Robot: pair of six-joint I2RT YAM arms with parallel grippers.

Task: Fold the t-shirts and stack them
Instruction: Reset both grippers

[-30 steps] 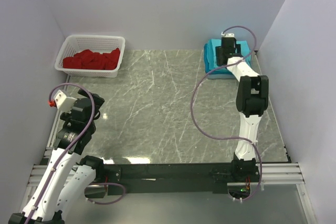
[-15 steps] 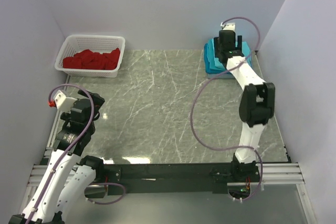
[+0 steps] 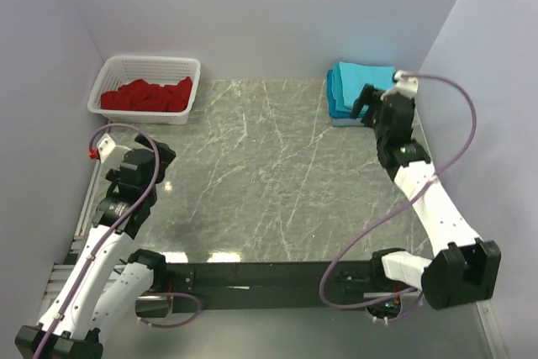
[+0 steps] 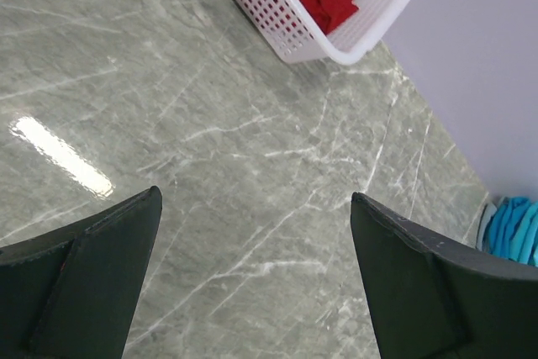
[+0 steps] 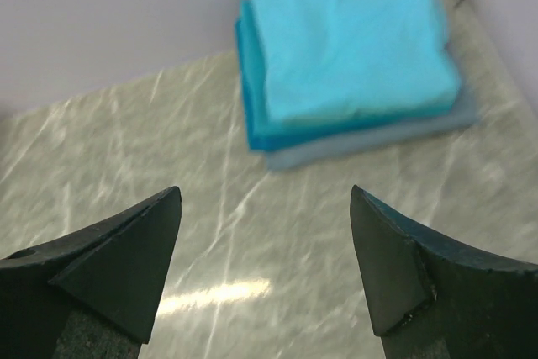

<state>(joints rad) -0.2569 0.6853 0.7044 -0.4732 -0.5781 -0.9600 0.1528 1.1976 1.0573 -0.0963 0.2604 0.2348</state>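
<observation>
The left claw [image 4: 256, 197] and right claw [image 5: 265, 197] gaped wide, holding nothing. The right hung near the stacked t-shirts [image 5: 349, 48]; a low swing could skew them.

The table [image 3: 252, 174] had a grey-green top veined with pale lines like marble, polished enough to shine. Plain walls boxed it in on three sides. The back wall [image 3: 269, 6] was a flat, pale lavender-white, and the left wall [image 3: 38, 81] and the right wall [image 3: 496, 107] were the same colour, bare and windowless. A bright streak of glare [image 3: 214, 256] lay on the stone near the front edge, its source out of sight. Along that near edge ran a black bar [image 3: 277, 273] with silver aluminium rails [image 3: 59, 273] showing at its left end. The light was even and the shadows soft.
</observation>
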